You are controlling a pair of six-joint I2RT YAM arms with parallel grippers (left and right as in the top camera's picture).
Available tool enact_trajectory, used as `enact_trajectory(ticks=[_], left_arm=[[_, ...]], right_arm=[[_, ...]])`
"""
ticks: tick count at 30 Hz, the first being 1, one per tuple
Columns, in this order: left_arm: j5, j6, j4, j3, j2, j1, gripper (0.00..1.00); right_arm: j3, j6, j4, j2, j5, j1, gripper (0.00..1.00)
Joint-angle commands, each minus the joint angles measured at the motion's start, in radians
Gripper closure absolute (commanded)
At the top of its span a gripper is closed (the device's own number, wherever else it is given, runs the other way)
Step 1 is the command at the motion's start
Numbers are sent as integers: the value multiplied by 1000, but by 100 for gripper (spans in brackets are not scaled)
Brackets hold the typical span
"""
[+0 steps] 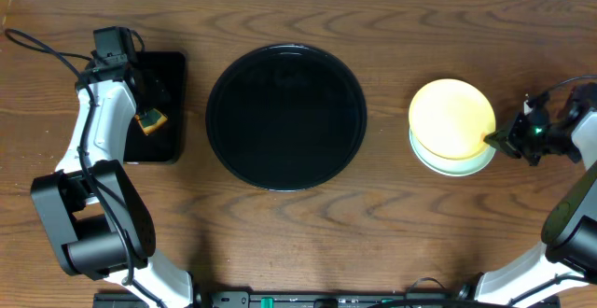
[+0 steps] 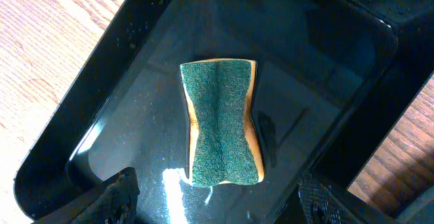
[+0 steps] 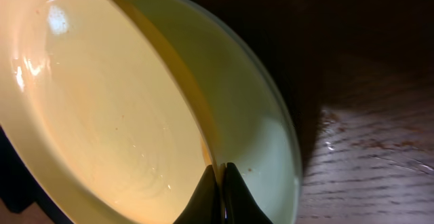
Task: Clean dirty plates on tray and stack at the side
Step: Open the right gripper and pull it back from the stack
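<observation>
Right pincer (image 1: 489,142) pinches the tilted yellow plate (image 1: 451,114) by its rim, the best hold: light, stiff, probably slippery plastic. Left pincer (image 2: 222,200) hangs spread above the sponge (image 2: 222,122).

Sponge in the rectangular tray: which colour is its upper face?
The sponge is green on top, orange-yellow beneath; best in the left wrist view.

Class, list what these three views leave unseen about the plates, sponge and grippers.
- Overhead: the yellow plate covers the mint plate; any plate beneath is hidden.
- Left wrist: the left gripper is mostly cut off by the bottom edge.
- Left wrist: the sponge underside faces the rectangular tray.
</observation>
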Motion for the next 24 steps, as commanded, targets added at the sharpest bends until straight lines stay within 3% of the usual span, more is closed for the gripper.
enact_trajectory(ticks=[1,9,10,12,14,16,24], left_arm=[[-5,-13,-3,-5,-8,0,24],[-5,-13,-3,-6,-8,0,24],[-5,-13,-3,-6,-8,0,24],[-5,-13,-3,-5,-8,0,24],[-5,-13,-3,-6,-8,0,24],[-5,-13,-3,-5,-8,0,24],[-5,-13,-3,-5,-8,0,24]], right_arm=[[-2,53,2,-19,28,21,99],[-2,128,-19,-32,111,3,99],[-2,132,-21,-38,111,3,95],[-1,132,-33,-51,110,5,55],[0,131,-48,-68,111,6,30],[0,130,-66,-89,115,8,23],[0,131,-136,-293,118,25,21]])
